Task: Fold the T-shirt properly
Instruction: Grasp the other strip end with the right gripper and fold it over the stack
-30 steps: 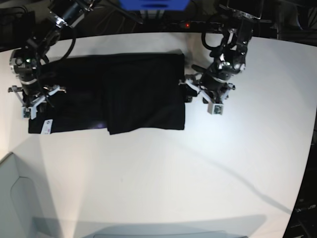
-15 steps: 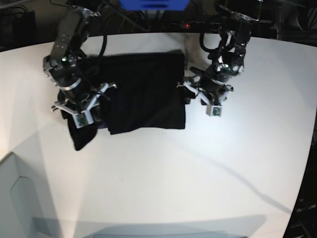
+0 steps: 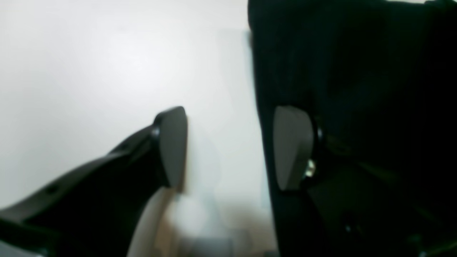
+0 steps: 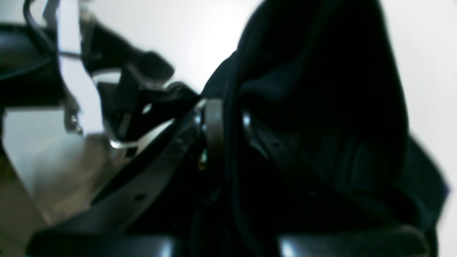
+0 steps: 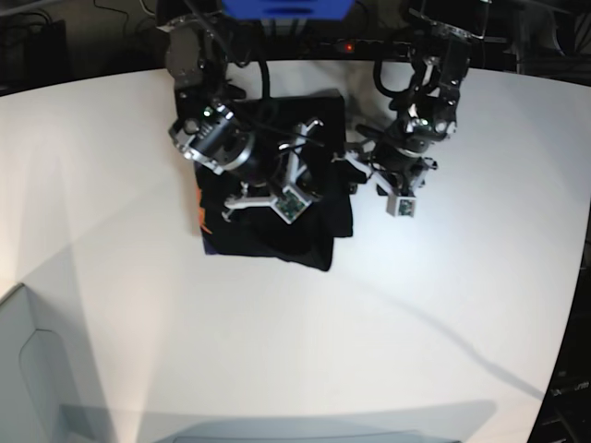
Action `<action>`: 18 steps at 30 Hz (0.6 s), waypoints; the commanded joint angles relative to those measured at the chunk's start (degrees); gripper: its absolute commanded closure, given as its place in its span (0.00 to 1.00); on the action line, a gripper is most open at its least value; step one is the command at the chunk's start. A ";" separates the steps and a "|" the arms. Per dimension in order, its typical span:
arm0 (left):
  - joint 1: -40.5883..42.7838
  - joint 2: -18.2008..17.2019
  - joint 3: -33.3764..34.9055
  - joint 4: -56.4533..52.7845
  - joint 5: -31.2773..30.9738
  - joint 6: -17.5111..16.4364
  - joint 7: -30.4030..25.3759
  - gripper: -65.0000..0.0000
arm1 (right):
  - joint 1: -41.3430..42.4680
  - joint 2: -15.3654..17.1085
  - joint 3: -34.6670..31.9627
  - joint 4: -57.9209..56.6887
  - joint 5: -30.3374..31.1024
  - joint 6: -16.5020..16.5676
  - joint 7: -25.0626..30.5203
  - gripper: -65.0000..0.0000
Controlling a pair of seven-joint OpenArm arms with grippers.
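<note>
The black T-shirt (image 5: pixel 268 226) lies bunched in a narrower pile at the table's middle back, with a bit of orange print (image 5: pixel 203 218) at its left edge. My right gripper (image 5: pixel 319 171) hovers over the pile. In the right wrist view it (image 4: pixel 230 128) is shut on a fold of the T-shirt (image 4: pixel 314 71), which hangs around the fingers. My left gripper (image 5: pixel 349 171) stands open at the shirt's right edge. In the left wrist view it (image 3: pixel 232 146) has one finger over bare table and the other over the T-shirt (image 3: pixel 357 71), holding nothing.
The white table (image 5: pixel 277 351) stretches out in front of the shirt. A blue box (image 5: pixel 286 7) and cables sit beyond the back edge. A grey panel (image 5: pixel 28 388) fills the near left corner. The table's rim curves along the right side.
My right arm has swept from the far left across to the middle, dragging the shirt's left part over the rest. The left arm has hardly moved and stays open.
</note>
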 commanded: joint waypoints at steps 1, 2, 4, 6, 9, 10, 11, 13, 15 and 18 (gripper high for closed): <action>-0.41 -0.24 -0.24 0.98 -0.15 -0.01 -0.70 0.42 | 1.11 -0.40 -0.04 -0.76 0.83 0.25 1.36 1.00; -0.41 -0.33 -0.24 0.98 -0.15 -0.01 -0.70 0.42 | 1.72 -0.40 -0.04 -2.26 0.83 0.25 1.36 1.00; -0.32 -0.33 -0.33 1.07 -0.15 -0.01 -0.70 0.42 | 2.51 -0.40 -0.04 -4.19 0.83 0.25 1.45 1.00; -0.32 -0.33 -0.33 1.33 -0.15 0.16 -0.70 0.42 | 2.95 -0.40 -0.30 -5.42 0.83 0.25 1.45 1.00; -0.23 -0.33 -0.33 1.68 -0.23 0.25 -0.70 0.42 | 3.74 -0.40 -1.36 -6.65 0.83 0.25 1.45 1.00; -0.15 -0.33 -0.33 1.77 -0.32 0.34 -0.70 0.42 | 4.01 -0.40 -1.79 -6.65 0.83 0.25 1.45 1.00; -0.15 -0.33 -0.33 2.12 -0.41 0.34 -0.70 0.42 | 4.27 -0.40 -2.32 -6.65 0.83 0.25 1.45 1.00; 0.03 -0.33 -0.33 2.65 -0.32 0.34 -0.70 0.42 | 4.54 -0.40 -3.73 -6.65 0.83 0.25 1.01 0.96; 0.38 -0.42 -0.41 3.53 -0.23 0.34 -0.70 0.42 | 4.36 -0.40 -4.78 -6.48 0.83 0.25 1.01 0.82; 1.00 -0.51 -0.85 5.73 -0.23 0.34 -0.62 0.42 | 4.01 -0.40 -4.87 -4.63 0.83 0.25 1.36 0.58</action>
